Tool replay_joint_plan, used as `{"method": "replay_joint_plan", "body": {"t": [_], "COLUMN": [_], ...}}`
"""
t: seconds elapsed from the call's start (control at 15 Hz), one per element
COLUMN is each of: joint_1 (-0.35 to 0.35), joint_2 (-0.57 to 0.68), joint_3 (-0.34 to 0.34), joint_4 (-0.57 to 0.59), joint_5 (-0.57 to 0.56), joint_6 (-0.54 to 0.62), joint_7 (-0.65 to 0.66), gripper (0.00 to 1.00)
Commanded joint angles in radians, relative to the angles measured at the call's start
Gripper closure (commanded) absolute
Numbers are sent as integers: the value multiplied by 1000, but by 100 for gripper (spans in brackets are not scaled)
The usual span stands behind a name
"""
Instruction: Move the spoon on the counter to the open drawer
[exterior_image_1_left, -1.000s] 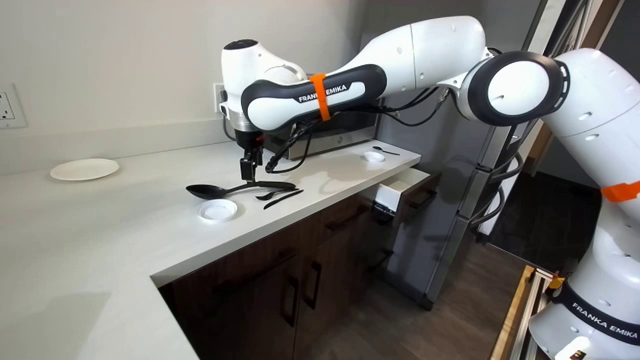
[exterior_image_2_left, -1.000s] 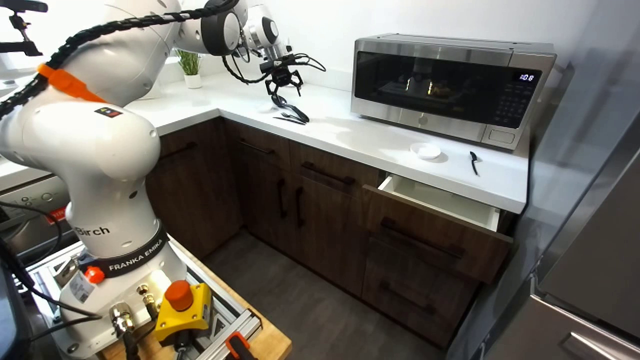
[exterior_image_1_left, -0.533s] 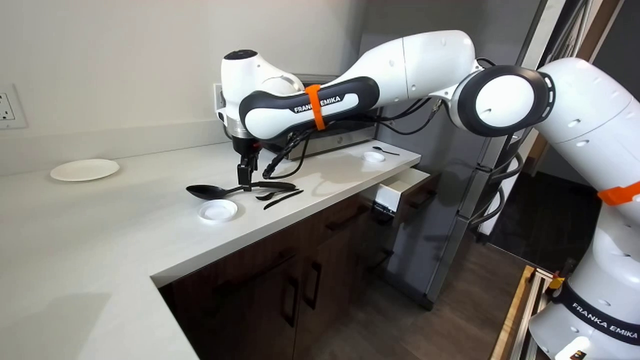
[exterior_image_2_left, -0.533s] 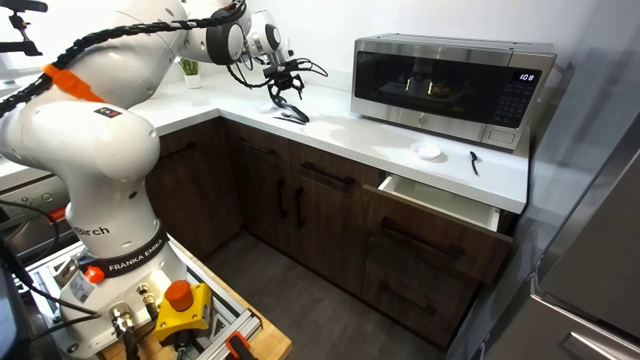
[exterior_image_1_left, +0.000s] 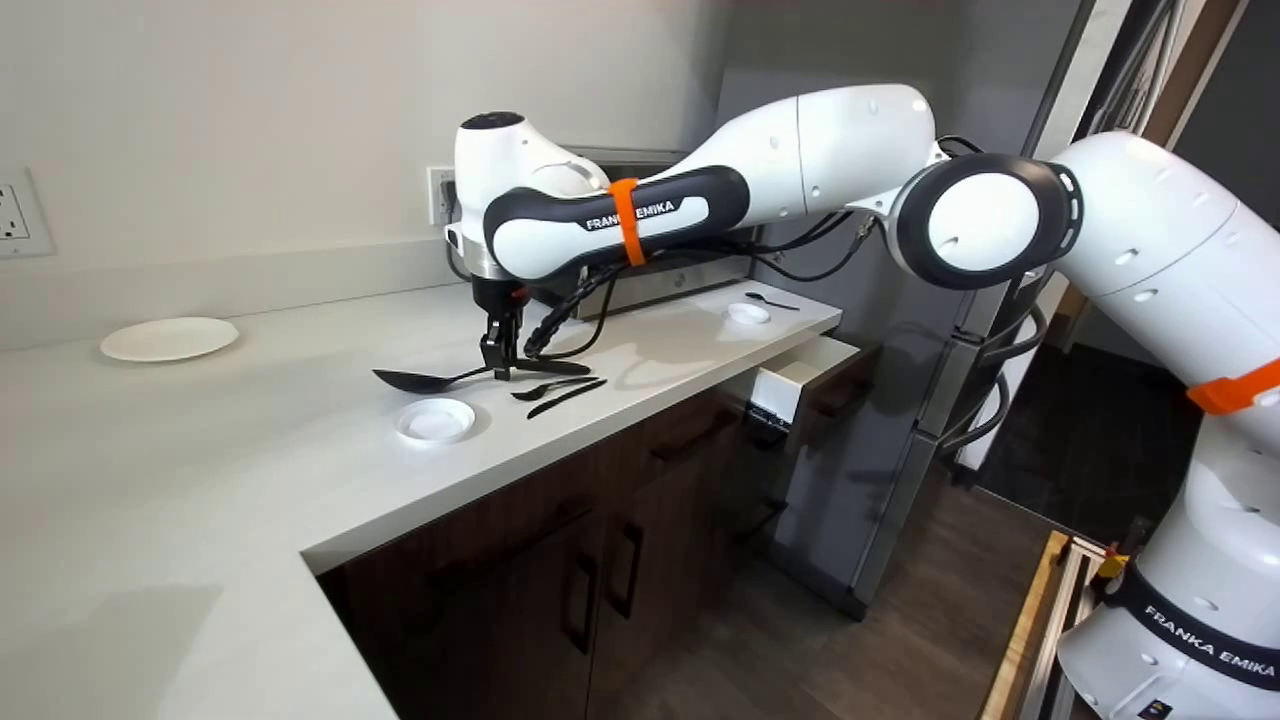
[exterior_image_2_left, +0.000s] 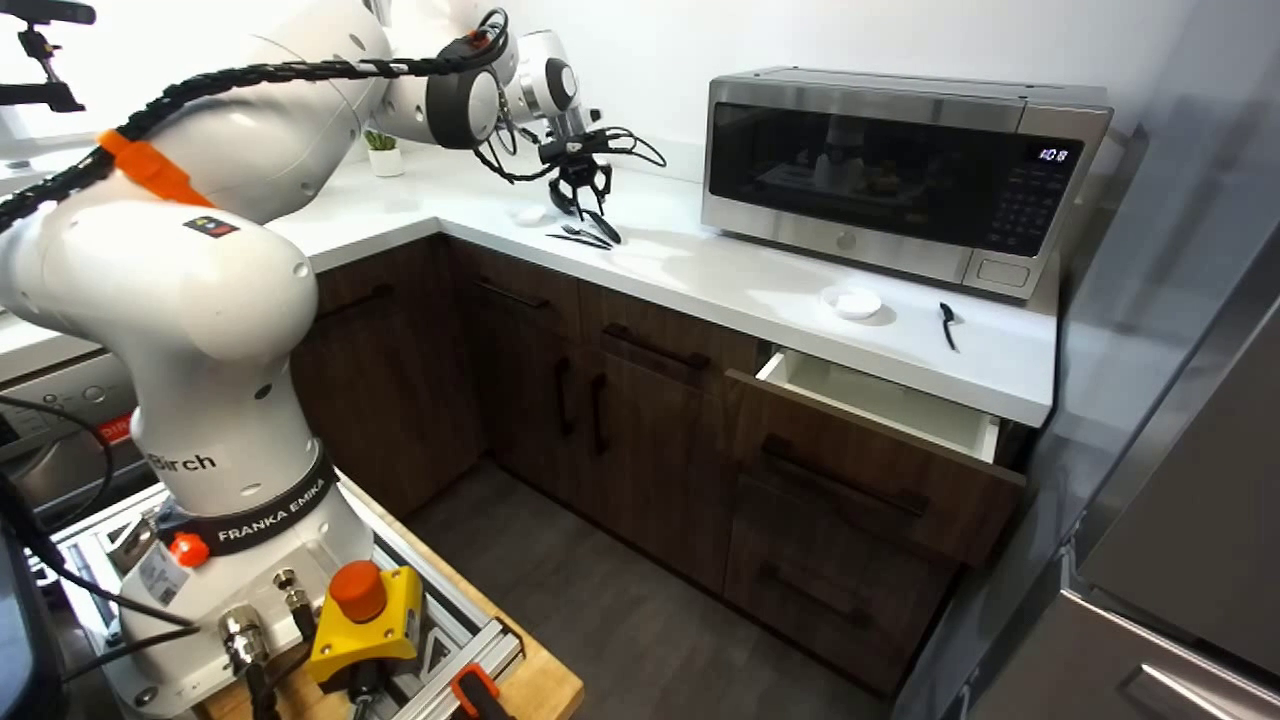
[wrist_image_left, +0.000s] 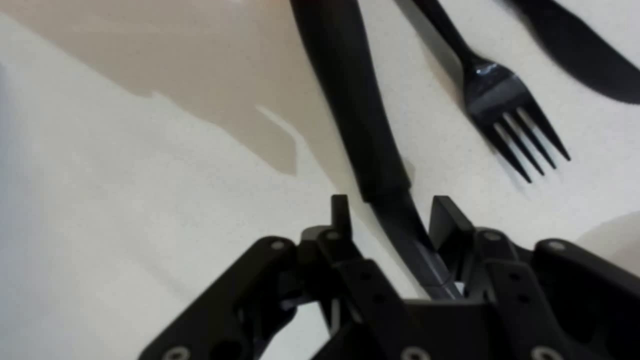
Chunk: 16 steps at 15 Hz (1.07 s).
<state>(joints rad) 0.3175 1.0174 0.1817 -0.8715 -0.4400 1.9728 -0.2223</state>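
Right down at the counter (exterior_image_1_left: 250, 450), there's the gripper (wrist_image_left: 392, 212), straddling the spoon (wrist_image_left: 372, 150) along the slim stretch beyond its thick grip! The fingers (wrist_image_left: 452, 227) stand apart, the handle running between them: in the wrist view a gap shows on the left, while the right fingertip is just beside the spoon, and whether it touches I can't tell. The white arm (exterior_image_1_left: 870, 140) reaches in from the right in an exterior view. The spoon itself lies on the counter, bowl to the left there, handle pointing right. On its near side, just beside it, a black fork (wrist_image_left: 500, 95), and nearer again a black knife (wrist_image_left: 580, 55). Near the bowl, also on the near side, sits a small white dish (exterior_image_1_left: 437, 421); away at the far left, a round white plate (exterior_image_1_left: 170, 340). Now over to the right: the drawer (exterior_image_2_left: 890, 395), pulled out, pale inside, well apart from the spoon in both exterior views! On the counter above it, a second white dish (exterior_image_2_left: 851, 302) and a small black utensil (exterior_image_2_left: 948, 325), the utensil to the dish's right, and on their far side the silver-and-black microwave (exterior_image_2_left: 870, 180).
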Motion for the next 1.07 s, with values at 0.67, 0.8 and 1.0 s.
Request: {"method": "replay_joint_plan", "body": {"t": [0.67,0.8,1.0], "joint_1": [20,29,20], "joint_2": [-147,-228,-346], "joint_3": [45,25,9], "joint_4": [-120,-204,-324], "joint_5": [-37,-74,-125], "joint_6": [108,120,190], "joint_7": [8,46,187], "gripper": [96,96,96]}}
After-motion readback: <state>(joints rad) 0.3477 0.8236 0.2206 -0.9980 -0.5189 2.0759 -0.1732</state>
